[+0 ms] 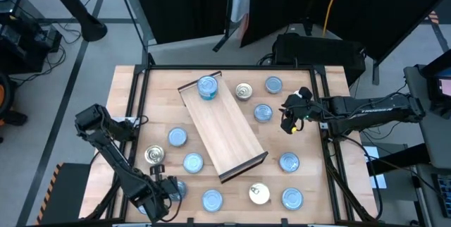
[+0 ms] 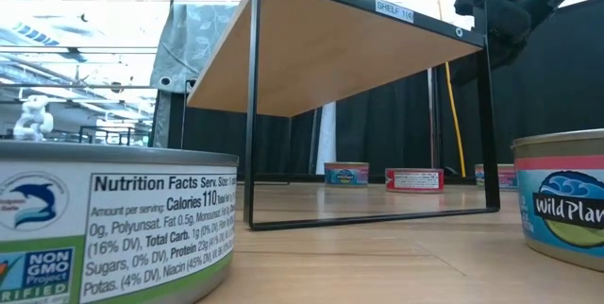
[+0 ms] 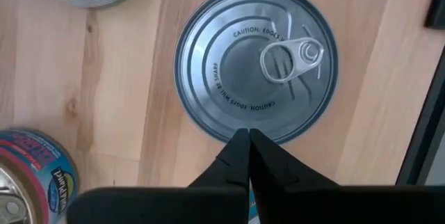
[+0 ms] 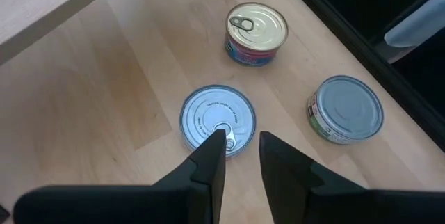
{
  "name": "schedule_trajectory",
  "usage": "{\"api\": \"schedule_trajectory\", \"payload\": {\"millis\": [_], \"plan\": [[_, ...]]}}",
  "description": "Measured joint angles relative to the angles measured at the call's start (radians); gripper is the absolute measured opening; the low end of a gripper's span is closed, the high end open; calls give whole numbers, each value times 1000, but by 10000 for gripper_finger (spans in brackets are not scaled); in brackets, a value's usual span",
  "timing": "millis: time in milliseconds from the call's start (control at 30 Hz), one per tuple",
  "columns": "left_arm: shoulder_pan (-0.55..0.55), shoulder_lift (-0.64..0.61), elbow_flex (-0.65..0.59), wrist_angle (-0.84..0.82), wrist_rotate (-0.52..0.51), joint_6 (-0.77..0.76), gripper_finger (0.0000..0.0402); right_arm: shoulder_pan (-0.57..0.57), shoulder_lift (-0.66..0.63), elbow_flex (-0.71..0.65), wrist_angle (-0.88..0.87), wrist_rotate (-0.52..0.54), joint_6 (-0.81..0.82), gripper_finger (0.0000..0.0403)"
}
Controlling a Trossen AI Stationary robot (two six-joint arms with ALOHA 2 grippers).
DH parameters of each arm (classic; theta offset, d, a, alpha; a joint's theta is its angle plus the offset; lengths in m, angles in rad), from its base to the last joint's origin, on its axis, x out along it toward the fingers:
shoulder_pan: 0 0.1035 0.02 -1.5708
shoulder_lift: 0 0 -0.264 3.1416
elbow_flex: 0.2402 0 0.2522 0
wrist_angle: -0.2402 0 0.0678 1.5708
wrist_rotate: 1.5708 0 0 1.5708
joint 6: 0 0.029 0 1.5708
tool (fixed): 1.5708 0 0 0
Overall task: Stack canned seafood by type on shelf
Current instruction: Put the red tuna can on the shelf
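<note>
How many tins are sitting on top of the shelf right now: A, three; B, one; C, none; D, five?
B: the high view shows a single blue-topped tin on the shelf, near its far end, while every other tin lies on the table around it.

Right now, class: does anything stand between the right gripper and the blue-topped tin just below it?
Nothing visible does. The right gripper hangs slightly open over the tin, with bare tabletop around it. The two other tins nearby, gold-topped and grey-topped, stand apart, clear of the path.
</note>
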Motion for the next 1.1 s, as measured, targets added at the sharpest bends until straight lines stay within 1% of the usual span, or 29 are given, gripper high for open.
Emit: {"api": "schedule_trajectory", "payload": {"millis": [133,433,633,833,967,1100], "plan": [[-4,5,0,3,0,-1,4,0,0,0,0,0,-10,79],[-8,61,2,29,10,7,4,0,0,0,0,-1,-10,80],[-16,61,2,18,15,6,4,0,0,0,0,-1,-10,80],[-44,62,2,-23,7,-32,4,0,0,0,0,-1,-10,80],[-61,63,1,-43,-39,-55,3,0,0,0,-1,-1,-10,80],[-68,65,-8,-65,-143,-87,3,0,0,0,-1,-1,-10,80]]}}
